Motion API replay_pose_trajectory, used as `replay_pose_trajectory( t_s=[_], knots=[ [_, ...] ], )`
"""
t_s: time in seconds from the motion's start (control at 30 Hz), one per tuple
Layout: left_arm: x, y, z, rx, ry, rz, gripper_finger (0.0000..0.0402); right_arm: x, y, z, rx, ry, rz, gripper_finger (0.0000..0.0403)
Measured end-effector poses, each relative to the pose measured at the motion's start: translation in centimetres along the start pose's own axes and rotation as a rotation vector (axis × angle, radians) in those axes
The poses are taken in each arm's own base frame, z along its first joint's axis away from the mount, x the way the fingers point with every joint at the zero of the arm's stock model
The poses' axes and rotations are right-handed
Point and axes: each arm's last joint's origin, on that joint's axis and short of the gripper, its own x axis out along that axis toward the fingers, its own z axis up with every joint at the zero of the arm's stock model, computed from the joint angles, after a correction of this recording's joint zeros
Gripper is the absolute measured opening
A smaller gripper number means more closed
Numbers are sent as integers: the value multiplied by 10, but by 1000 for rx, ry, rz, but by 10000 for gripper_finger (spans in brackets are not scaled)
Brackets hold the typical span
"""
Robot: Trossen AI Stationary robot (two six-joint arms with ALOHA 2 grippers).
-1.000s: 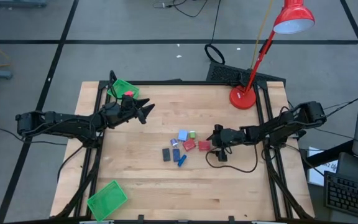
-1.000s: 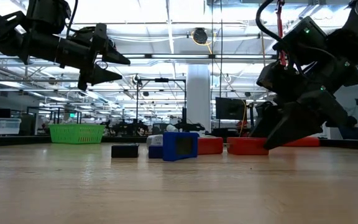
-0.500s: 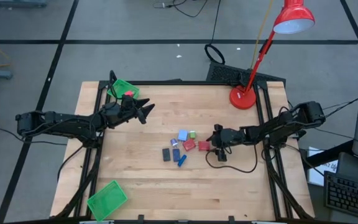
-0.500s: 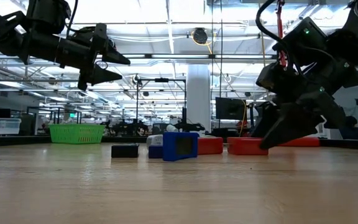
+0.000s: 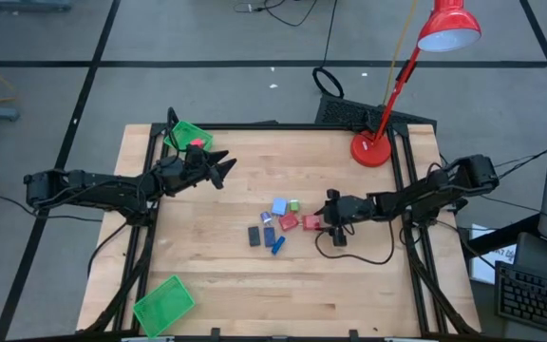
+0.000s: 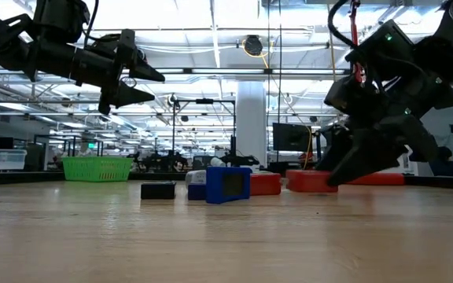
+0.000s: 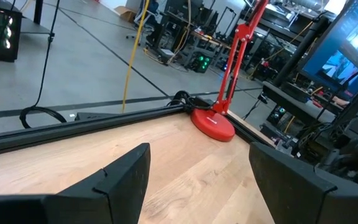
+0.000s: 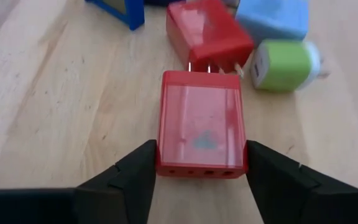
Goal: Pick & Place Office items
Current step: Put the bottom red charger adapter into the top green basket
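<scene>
Red plastic fills the right wrist view: a red block (image 8: 201,123) is clamped between the right gripper's (image 8: 199,167) dark fingers, its lower edge in plain view between them. In the high view this block (image 5: 312,222) is partly covered by the gripper (image 5: 329,211) and is hard to separate from it. Just beyond it a second red block (image 8: 207,34) with metal prongs is seen, with a green bit (image 8: 284,65) and a light-blue block (image 8: 272,17) beside it, the latter cut off by the frame edge. A blue stick (image 5: 277,246) and black rectangles (image 5: 254,236) lie at the left of the cluster mid-table; their details are too small to make out. In the low view most pieces are seen in a low row.

The left gripper (image 5: 224,169) is held above the far-left table, jaws apart, near a green tray (image 5: 186,136). Bare wood is left open along the near edge, with another tray (image 5: 164,304) at the near-left corner. A lamp (image 5: 372,148) stands at the far right edge.
</scene>
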Motion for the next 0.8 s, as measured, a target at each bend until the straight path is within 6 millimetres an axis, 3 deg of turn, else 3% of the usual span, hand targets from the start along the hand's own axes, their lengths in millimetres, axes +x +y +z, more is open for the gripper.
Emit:
replay_pose_trajectory(
  t_s=[0.4,0.67,0.8],
  knots=[
    [-4,-13,-6,-13,46,-113,271,-35,-4,34,-58,-231,-36,210],
    [-4,-28,-24,10,143,-182,271,-47,2,42,-261,-248,-261,210],
    [8,-42,-33,37,198,-200,271,-49,4,45,-340,-247,-375,210]
  ],
)
